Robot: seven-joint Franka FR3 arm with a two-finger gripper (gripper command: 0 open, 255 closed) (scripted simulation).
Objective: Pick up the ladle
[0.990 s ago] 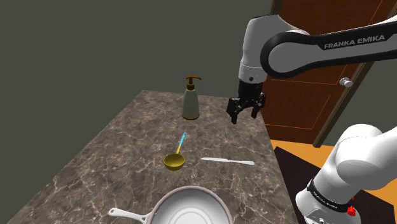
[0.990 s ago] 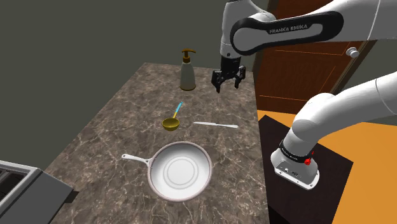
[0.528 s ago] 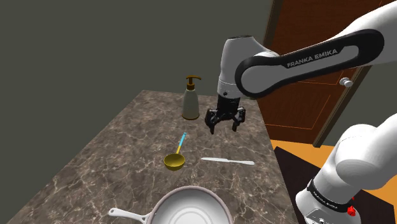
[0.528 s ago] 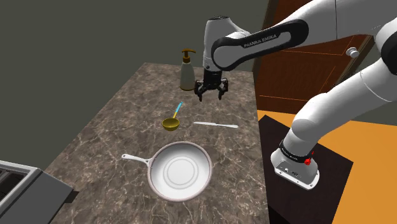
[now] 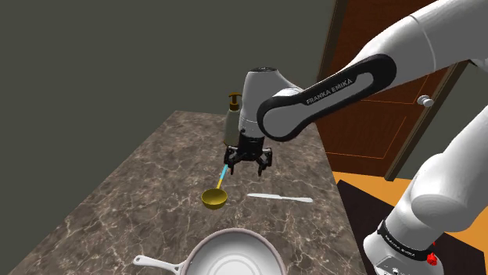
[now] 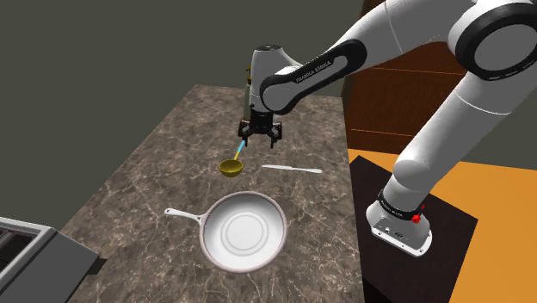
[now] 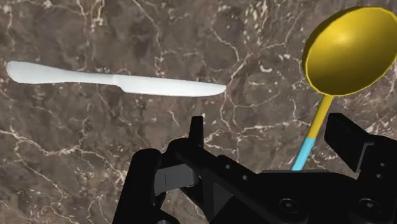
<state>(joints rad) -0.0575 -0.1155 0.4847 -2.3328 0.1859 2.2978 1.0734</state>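
Count: one ladle (image 5: 214,198) (image 6: 230,168) (image 7: 347,51), one knife (image 5: 280,198) (image 6: 293,169) (image 7: 114,79), one pan (image 5: 235,254) (image 6: 243,231), one soap bottle (image 5: 234,100), all on the marble counter (image 5: 141,187)
Ladle: yellow bowl towards the pan, blue handle end towards the soap bottle, knife near its bowl
Arm: arches over from the stand, wrist pointing straight down above the ladle's handle
Gripper (image 5: 246,164) (image 6: 259,135) (image 7: 270,137): fingers spread apart, the blue handle end below them, not clasped

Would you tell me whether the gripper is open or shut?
Open: the wrist view shows the gripper with fingers apart, the ladle handle below them, unclasped.
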